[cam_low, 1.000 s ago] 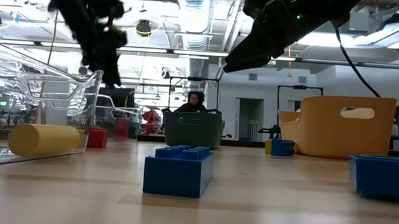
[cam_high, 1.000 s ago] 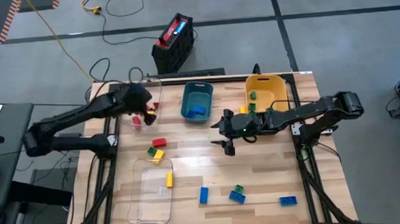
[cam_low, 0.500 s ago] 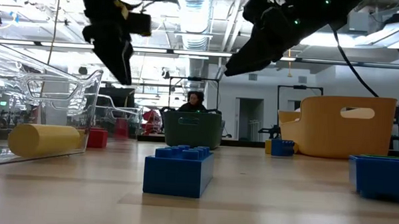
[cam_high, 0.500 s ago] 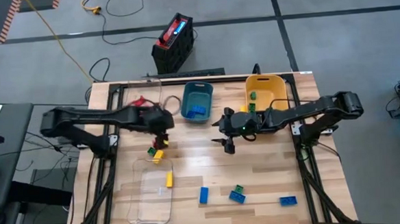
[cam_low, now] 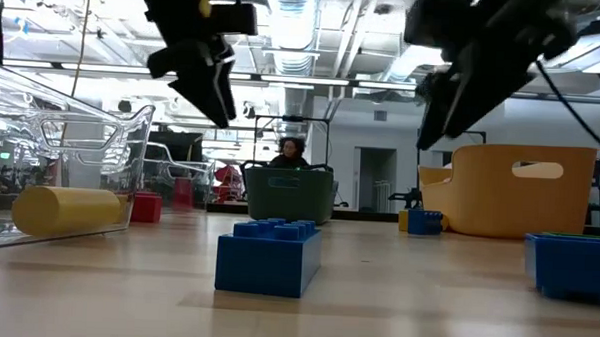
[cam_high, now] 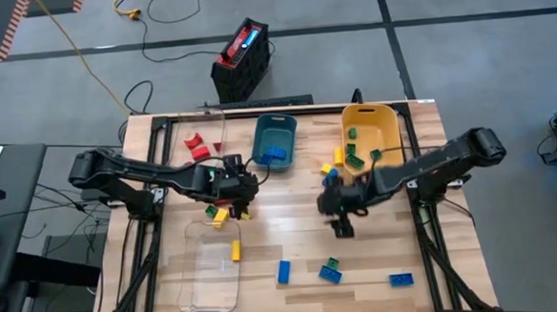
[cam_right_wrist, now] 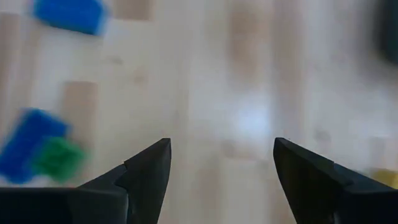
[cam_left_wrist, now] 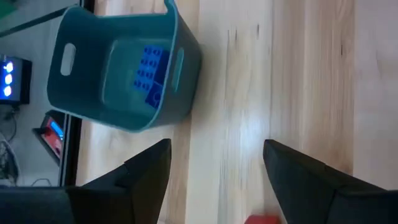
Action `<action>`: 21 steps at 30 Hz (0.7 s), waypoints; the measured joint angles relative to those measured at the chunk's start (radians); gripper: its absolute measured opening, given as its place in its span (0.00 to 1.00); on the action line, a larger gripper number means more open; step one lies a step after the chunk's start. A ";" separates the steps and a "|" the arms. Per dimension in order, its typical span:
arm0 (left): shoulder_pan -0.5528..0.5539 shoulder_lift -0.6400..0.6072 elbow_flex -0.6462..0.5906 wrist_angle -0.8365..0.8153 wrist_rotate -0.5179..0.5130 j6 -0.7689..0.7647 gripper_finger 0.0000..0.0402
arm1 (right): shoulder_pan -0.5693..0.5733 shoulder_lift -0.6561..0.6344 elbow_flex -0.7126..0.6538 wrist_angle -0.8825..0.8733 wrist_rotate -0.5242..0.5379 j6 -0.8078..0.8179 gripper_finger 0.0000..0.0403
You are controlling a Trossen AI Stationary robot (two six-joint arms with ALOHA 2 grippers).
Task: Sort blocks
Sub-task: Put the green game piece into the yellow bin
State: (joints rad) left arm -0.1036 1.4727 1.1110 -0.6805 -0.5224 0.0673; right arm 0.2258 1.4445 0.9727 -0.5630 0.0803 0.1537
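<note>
The small red, yellow, green and blue plastic toy bricks are judged light, rigid and smooth-sided, so slipping is likely unless two opposite flat side walls are pinched, never the studded top. Loose ones are scattered over the wooden table (cam_high: 292, 227): a small red plastic brick (cam_high: 223, 204) and a yellow plastic brick (cam_high: 217, 215) lie just beside the left gripper (cam_high: 241, 188), a long blue plastic brick (cam_high: 284, 270) sits nearer the front edge, and a joined blue-and-green brick pair (cam_high: 330, 271) lies close to it. More blue ones are seen inside the teal plastic bin (cam_high: 276, 139), green ones in the yellow plastic bin (cam_high: 370, 132), red ones in the clear plastic tray (cam_high: 197, 141) at the back. The left gripper's fingers (cam_left_wrist: 146, 168) are seen spread with nothing between them, poised over the red brick. The right gripper (cam_high: 339, 215) is likewise spread and empty, hanging over bare wood short of the blue-and-green pair.

Against the picture a second ago, the left arm has been swung away from the clear tray down to the red and yellow pair, and the right gripper has been carried from the table's middle toward the front
</note>
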 joint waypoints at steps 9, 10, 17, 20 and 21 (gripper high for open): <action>0.002 -0.001 0.000 -0.001 -0.002 0.010 0.62 | 0.255 0.083 0.050 0.089 -0.003 0.012 0.72; 0.002 -0.001 0.000 -0.005 -0.001 0.008 0.62 | 0.269 0.094 0.050 0.109 -0.003 0.027 0.72; 0.002 -0.001 0.000 -0.012 -0.001 0.000 0.62 | 0.309 0.203 0.094 0.082 -0.007 0.143 0.72; 0.002 -0.001 0.000 -0.011 -0.001 0.016 0.62 | 0.328 0.248 0.163 -0.027 -0.005 0.117 0.72; 0.002 -0.001 0.000 -0.010 -0.001 0.025 0.62 | 0.334 0.264 0.184 -0.051 -0.004 0.081 0.72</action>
State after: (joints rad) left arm -0.1017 1.4719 1.1107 -0.6901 -0.5233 0.0925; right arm 0.5599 1.7090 1.1569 -0.6144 0.0762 0.2347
